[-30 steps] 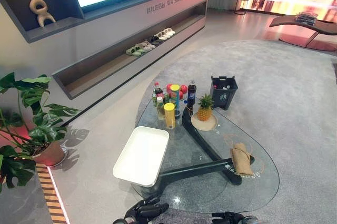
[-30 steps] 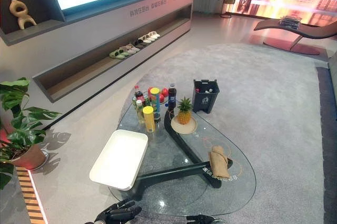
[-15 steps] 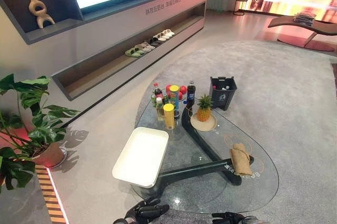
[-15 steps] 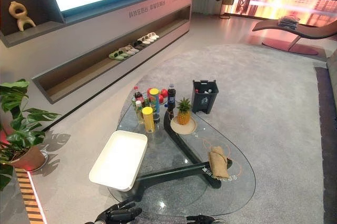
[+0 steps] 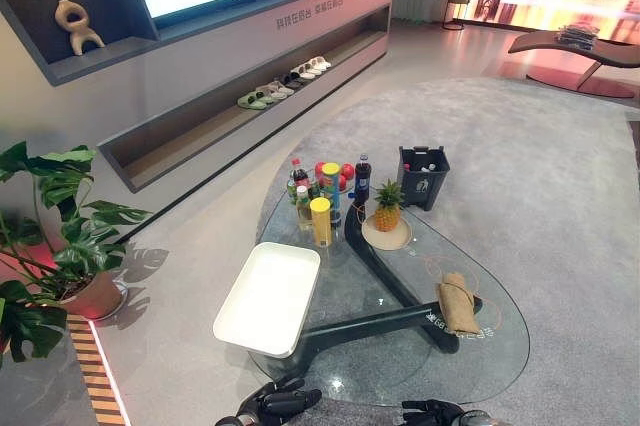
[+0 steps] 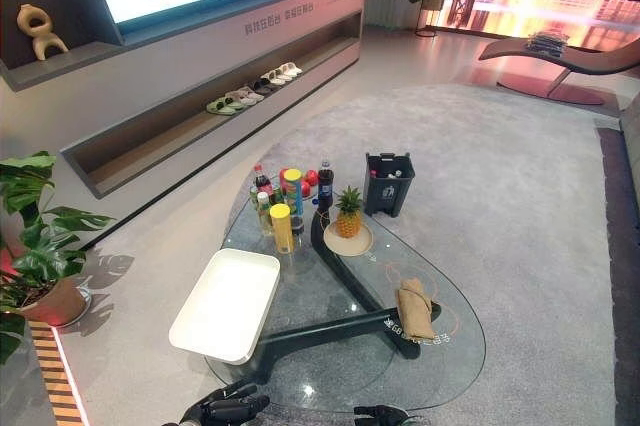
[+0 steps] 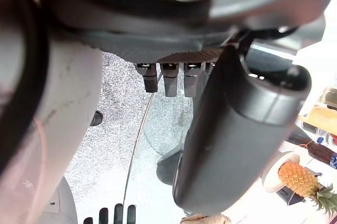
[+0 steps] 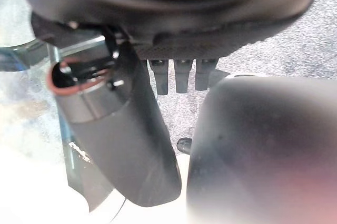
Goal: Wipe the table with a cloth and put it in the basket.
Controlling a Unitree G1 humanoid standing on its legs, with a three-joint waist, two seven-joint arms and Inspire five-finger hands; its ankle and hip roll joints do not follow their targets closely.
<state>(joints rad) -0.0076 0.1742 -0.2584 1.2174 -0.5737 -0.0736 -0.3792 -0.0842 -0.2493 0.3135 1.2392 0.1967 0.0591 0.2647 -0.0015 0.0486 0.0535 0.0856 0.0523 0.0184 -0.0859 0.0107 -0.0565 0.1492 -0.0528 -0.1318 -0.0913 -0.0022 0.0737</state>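
Lying folded on the right part of the glass table (image 5: 400, 366), the tan cloth (image 5: 458, 302) is touched by neither hand. The white basket (image 5: 270, 295) is set on the table's left edge, well apart from the cloth. The left hand (image 5: 275, 403) is seen low at the table's near edge, its fingers relaxed and holding nothing. The right hand (image 5: 432, 411) is seen beside it, likewise relaxed and empty. Bottles (image 5: 322, 193) and a pineapple (image 5: 388, 205) are grouped at the far end
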